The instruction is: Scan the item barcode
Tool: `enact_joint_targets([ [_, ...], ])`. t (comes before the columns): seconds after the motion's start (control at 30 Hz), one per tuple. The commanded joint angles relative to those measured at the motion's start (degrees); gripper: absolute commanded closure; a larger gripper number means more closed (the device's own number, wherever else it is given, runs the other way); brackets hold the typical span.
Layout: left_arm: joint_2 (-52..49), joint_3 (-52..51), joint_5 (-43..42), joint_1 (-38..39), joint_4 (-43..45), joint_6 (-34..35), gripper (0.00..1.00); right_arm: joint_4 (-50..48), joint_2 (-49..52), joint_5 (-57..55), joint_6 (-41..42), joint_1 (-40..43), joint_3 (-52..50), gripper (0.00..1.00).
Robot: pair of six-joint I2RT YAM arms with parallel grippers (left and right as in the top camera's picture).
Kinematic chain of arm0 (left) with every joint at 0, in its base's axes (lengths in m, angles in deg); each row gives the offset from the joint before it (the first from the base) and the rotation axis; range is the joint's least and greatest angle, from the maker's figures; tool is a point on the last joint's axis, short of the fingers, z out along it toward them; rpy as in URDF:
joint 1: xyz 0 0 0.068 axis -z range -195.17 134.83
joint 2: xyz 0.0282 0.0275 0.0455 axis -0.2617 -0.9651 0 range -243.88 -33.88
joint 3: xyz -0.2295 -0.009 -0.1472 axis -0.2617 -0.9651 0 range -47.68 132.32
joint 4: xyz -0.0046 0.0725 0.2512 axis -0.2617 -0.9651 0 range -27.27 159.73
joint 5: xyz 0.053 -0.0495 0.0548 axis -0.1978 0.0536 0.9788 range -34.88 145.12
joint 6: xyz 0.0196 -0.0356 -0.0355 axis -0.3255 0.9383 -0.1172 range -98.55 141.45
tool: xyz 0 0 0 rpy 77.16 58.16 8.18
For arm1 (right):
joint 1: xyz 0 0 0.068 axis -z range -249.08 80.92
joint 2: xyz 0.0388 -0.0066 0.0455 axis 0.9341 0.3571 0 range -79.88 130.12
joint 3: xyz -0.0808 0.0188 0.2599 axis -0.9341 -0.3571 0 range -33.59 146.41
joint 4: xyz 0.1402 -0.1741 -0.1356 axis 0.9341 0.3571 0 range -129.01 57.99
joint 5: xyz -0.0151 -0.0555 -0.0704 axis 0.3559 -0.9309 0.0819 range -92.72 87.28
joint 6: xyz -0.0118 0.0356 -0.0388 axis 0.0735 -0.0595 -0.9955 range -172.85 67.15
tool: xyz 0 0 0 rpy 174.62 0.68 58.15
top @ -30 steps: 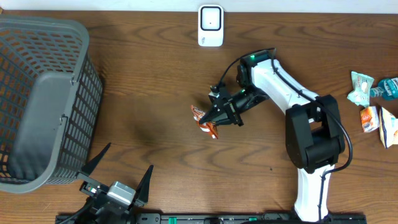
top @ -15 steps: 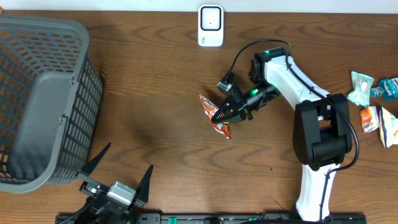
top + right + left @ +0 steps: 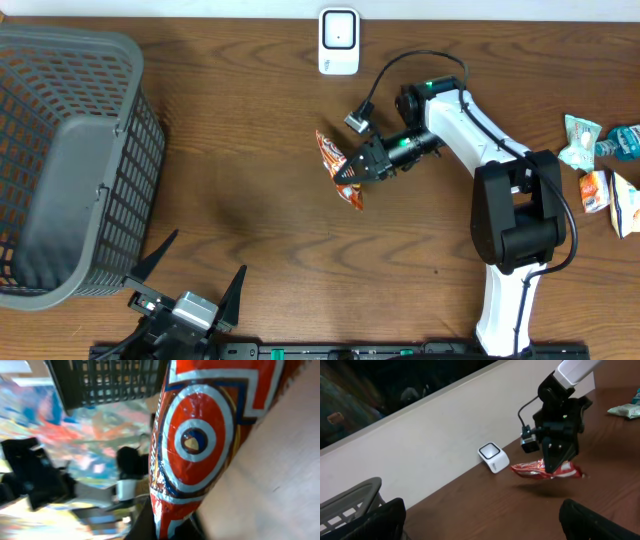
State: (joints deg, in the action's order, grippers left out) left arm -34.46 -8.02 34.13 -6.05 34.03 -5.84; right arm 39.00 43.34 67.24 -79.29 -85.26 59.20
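The right gripper is pinching the snack packet at its edge; being light, soft, slippery foil, it is probably sagging.

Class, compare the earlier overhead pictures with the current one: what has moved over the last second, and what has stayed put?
The right gripper, shut on the orange snack packet throughout, has carried it toward the table's far edge, nearer the white scanner. Nothing was picked up or released. The left gripper stays open and still; the basket and the packets at the right edge have not moved.
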Motion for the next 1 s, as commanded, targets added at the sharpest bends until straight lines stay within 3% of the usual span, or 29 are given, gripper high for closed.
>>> enact_joint_targets([
  [0.0, 0.4, -0.1, 0.1, 0.2, 0.2, -0.6, 0.02, -5.4, -0.7, -9.1, -0.4, -0.9, -0.1, 0.99],
  [0.13, 0.4, -0.1, 0.1, 0.2, 0.2, -0.6, 0.02, -13.6, -0.7, -21.8, 0.5, -3.3, -1.8, 0.99],
  [0.37, 0.4, -0.1, 0.1, 0.2, 0.2, -0.6, 0.02, -20.9, -0.7, -23.5, 5.3, -9.7, -6.8, 0.99],
  [0.5, 0.4, -0.1, 0.1, 0.2, 0.2, -0.6, 0.02, -22.8, -0.7, -39.9, 11.7, -12.0, -6.8, 0.96],
  [0.57, 0.4, -0.1, 0.1, 0.2, 0.2, -0.6, 0.02, -23.0, -0.7, -42.9, 12.9, -13.0, -6.8, 0.97],
  [0.9, 0.4, -0.1, 0.1, 0.2, 0.2, -0.6, 0.02, -29.6, -0.6, -32.5, 12.5, -15.1, -13.4, 0.98],
  [0.93, 0.4, -0.1, 0.1, 0.2, 0.2, -0.6, 0.02, -29.7, -0.6, -32.1, 12.5, -15.0, -13.4, 0.90],
  [0.97, 0.4, -0.1, 0.1, 0.2, 0.2, -0.6, 0.02, -29.9, -0.6, -32.3, 12.5, -14.9, -13.4, 0.74],
])
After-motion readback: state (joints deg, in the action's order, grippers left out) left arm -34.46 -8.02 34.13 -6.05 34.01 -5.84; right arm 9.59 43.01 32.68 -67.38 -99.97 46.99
